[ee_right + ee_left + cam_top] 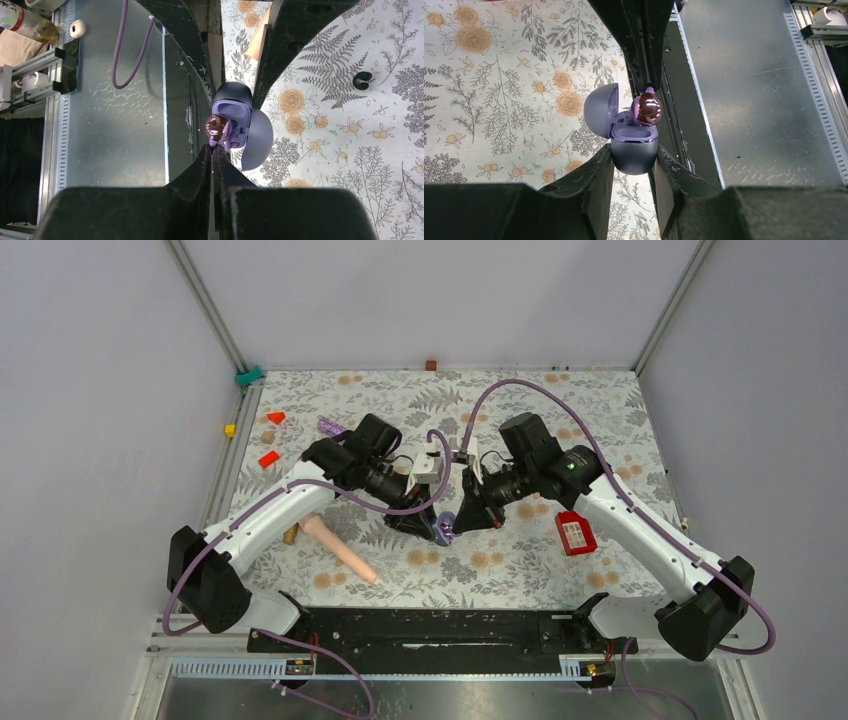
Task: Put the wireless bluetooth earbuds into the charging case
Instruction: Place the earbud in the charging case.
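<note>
From above, the two arms meet over the middle of the counter (500, 570). The left claw (428, 524) and right claw (463, 520) are nose to nose, with the purple case (443, 532) between them. The bud is too small to pick out in this view. A red box (575, 532) lies on the counter to the right, apart from the work.

In the left wrist view, the left claw (634, 165) is clamped on the case (634, 159), one finger on each side of its rounded base. The lid (600, 110) is swung open to the left. A glossy purple bud (647, 109) sits at the mouth of the case, over the far seat, with the tip of the right claw coming down onto it. I cannot tell whether it touches the seat or hangs just above. The near seat shows bare.

In the right wrist view, the right claw (214, 150) is pinched tight on the tail of the bud (216, 127), its fingers all but meeting. The bud lies against the open face of the case (235, 112) but stands proud of it and is not sunk in.

By my reading, this bud is most of the way home: it is gripped and brought over, and the case is open and steadied. It has not yet been pressed into its seat and let go. The bare seat suggests that a second bud is yet to come.
</note>
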Motion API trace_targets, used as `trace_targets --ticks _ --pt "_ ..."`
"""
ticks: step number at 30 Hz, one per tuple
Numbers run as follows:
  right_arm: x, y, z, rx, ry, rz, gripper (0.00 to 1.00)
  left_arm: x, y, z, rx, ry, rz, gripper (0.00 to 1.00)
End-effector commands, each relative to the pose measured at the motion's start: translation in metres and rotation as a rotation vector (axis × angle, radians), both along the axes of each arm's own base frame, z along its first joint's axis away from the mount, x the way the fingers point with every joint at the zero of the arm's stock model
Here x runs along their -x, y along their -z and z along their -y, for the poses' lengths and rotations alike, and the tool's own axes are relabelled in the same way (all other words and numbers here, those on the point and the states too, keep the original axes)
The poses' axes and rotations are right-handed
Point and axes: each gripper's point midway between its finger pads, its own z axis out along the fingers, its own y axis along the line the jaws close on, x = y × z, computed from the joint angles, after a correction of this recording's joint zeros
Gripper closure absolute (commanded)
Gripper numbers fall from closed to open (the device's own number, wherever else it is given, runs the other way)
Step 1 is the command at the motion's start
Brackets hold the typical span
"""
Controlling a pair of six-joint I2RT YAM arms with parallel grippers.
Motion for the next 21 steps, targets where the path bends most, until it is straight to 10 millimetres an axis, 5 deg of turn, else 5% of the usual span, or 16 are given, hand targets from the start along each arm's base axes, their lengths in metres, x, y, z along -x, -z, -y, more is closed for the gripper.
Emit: trace_targets --ticks 1,10,21 --pt "-0.007 -0.002 -0.003 -0.003 0.015 0.063 1.0 0.001 -0.025 0.009 0.091 0.042 0.046 0.97" --pt "-0.006 -0.017 -0.004 -0.055 0.024 0.102 1.0 0.0 -0.024 0.01 0.087 0.043 0.047 0.97" --pt "-0.004 -0.006 -0.007 -0.035 0.006 0.045 1.0 0.001 -0.025 0.01 0.086 0.044 0.049 0.97"
